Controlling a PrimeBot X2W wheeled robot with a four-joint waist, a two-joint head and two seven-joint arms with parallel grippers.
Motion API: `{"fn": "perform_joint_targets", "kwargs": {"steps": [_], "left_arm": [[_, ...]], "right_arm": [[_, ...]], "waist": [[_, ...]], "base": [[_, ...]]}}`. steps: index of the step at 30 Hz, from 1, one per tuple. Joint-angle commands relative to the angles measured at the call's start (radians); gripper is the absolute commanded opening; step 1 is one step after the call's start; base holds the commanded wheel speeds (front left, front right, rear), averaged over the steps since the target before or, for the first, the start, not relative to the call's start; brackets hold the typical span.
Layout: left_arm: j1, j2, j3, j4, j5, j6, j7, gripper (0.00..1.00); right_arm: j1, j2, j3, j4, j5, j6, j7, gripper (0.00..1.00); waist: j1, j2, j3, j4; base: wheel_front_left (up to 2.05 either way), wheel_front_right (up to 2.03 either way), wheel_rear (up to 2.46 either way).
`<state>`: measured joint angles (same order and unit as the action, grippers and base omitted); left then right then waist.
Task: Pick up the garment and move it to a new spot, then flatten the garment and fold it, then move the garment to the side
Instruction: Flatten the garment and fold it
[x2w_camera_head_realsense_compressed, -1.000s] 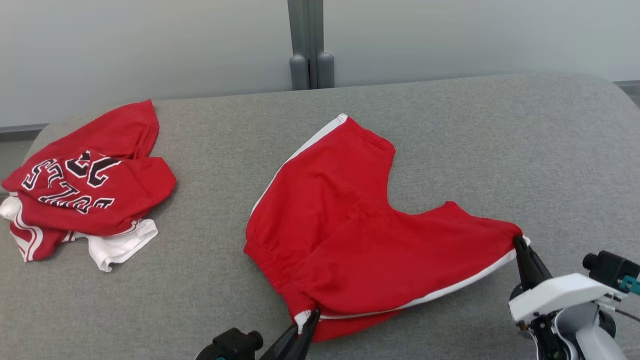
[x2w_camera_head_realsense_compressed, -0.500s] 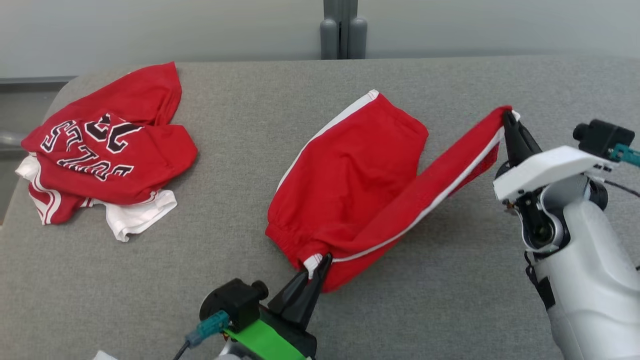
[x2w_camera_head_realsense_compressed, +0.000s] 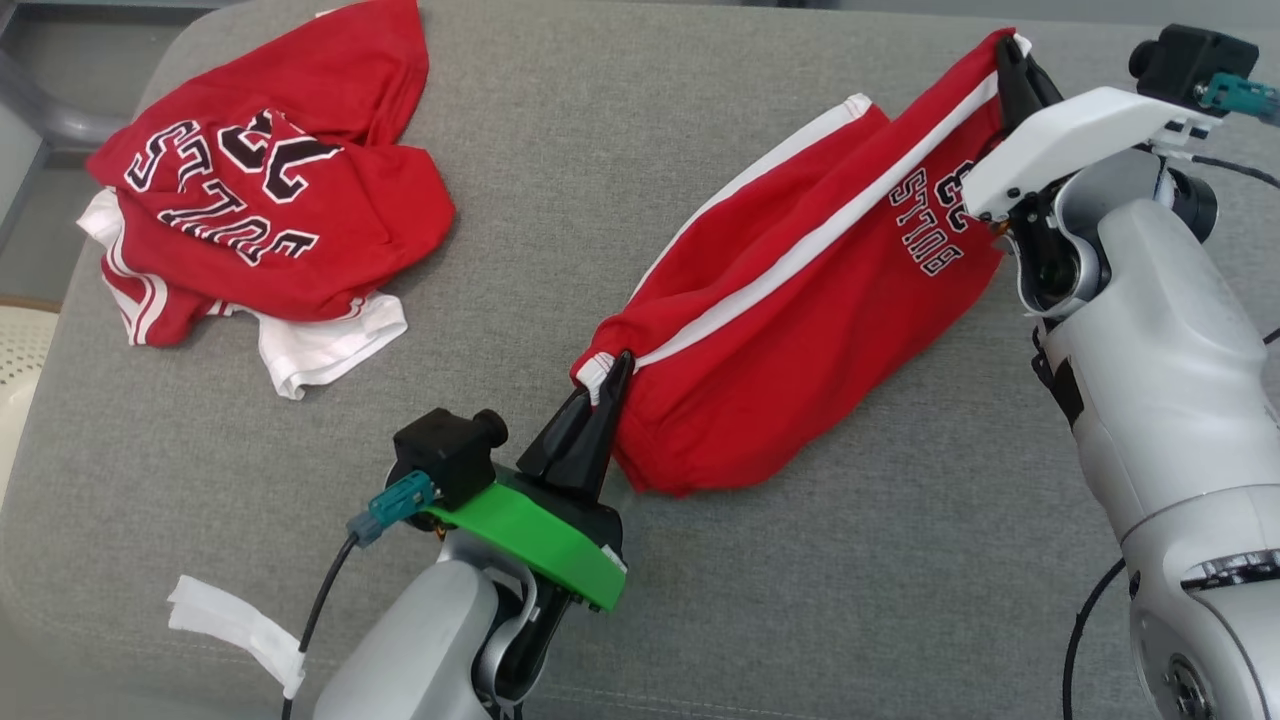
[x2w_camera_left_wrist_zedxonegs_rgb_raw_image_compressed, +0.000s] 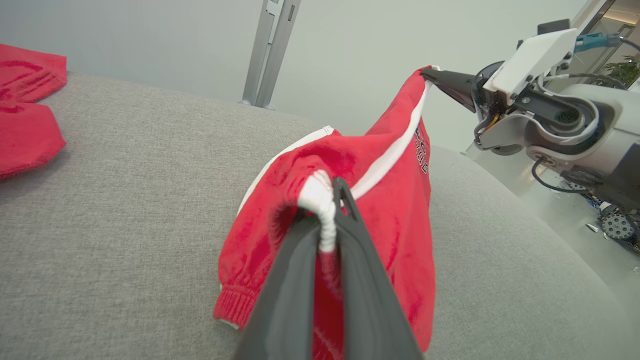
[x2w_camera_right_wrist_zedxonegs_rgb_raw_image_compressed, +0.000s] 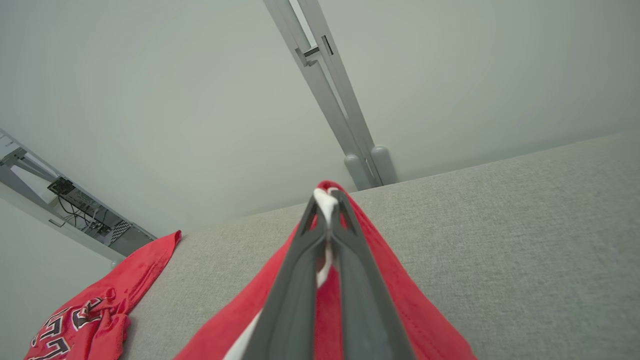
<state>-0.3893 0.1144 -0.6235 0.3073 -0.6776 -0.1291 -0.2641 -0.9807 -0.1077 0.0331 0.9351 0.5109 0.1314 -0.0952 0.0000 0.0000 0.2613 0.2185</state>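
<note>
Grey fabric covers the worktop (x2w_camera_head_realsense_compressed: 520, 150), which runs back to a pale wall with a grey post (x2w_camera_right_wrist_zedxonegs_rgb_raw_image_compressed: 327, 95) standing behind its far edge. The garment in play is a pair of red shorts (x2w_camera_head_realsense_compressed: 800, 330) with a white side stripe and black-and-white lettering, and it hangs stretched between the two arms over the right half of the worktop.

The left gripper (x2w_camera_head_realsense_compressed: 610, 375) has its dark fingers pinched tight on the white-trimmed corner at the near end of the shorts. The cloth bunches around the fingertips there. The right gripper (x2w_camera_head_realsense_compressed: 1008, 55) is likewise clamped on the far corner, higher and further back, with a bit of white trim showing between its fingers. The stripe runs taut from one grip to the other and the rest of the red cloth sags below it. Its lowest fold seems to rest on the worktop, though I can't be sure from this angle.

Well apart, at the far left corner of the worktop, lies a crumpled heap of red and white clothes (x2w_camera_head_realsense_compressed: 270, 210) with similar lettering. A white strip (x2w_camera_head_realsense_compressed: 235, 625) lies near the front left edge, beside the left arm's cable.
</note>
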Motion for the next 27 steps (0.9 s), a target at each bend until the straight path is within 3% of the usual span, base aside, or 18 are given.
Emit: {"fn": "perform_joint_targets", "kwargs": {"steps": [1,9,10,11,12,13,20,27], "left_arm": [[-0.028,-0.007,-0.002,0.014,0.001,-0.003,0.000,0.00],[-0.109,-0.048,-0.004,0.098,-0.002,-0.003,0.000,0.00],[-0.117,-0.050,-0.009,0.109,0.011,-0.003,0.000,0.04],[-0.127,-0.054,-0.013,0.119,0.029,-0.003,0.000,0.45],[-0.131,-0.056,-0.012,0.123,0.040,-0.003,0.000,0.74],[-0.131,-0.056,-0.010,0.126,0.044,-0.003,0.000,1.00],[-0.062,-0.060,0.010,0.097,0.146,-0.003,0.000,1.00],[0.081,-0.050,0.105,0.020,0.212,-0.003,0.000,1.00]], "right_arm": [[-0.029,-0.004,0.007,0.035,-0.016,-0.001,-0.014,0.00],[-0.164,-0.019,0.043,0.211,-0.070,-0.001,-0.078,0.00],[-0.170,-0.021,0.048,0.226,-0.073,-0.001,-0.083,0.00],[-0.177,-0.024,0.051,0.242,-0.076,-0.001,-0.090,0.55],[-0.184,-0.024,0.053,0.253,-0.077,-0.001,-0.093,1.00],[-0.192,-0.023,0.056,0.263,-0.076,-0.001,-0.099,1.00],[-0.136,-0.036,0.127,0.287,-0.079,-0.001,-0.121,1.00],[-0.041,-0.085,0.225,0.272,-0.062,-0.001,-0.128,1.00]], "waist": [[0.0000,0.0000,0.055,0.052],[0.0000,0.0000,0.107,0.096],[0.0000,0.0000,0.112,0.098],[0.0000,0.0000,0.115,0.101],[0.0000,0.0000,0.117,0.103],[0.0000,0.0000,0.117,0.104],[0.0000,0.0000,0.069,0.095],[0.0000,0.0000,0.014,0.091]], "base": [[0.00,0.00,0.00],[0.00,0.00,0.00],[0.00,0.00,0.00],[0.00,0.00,0.00],[0.00,0.00,0.00],[0.00,0.00,0.00],[0.00,0.00,0.00],[0.00,0.00,0.00]]}}
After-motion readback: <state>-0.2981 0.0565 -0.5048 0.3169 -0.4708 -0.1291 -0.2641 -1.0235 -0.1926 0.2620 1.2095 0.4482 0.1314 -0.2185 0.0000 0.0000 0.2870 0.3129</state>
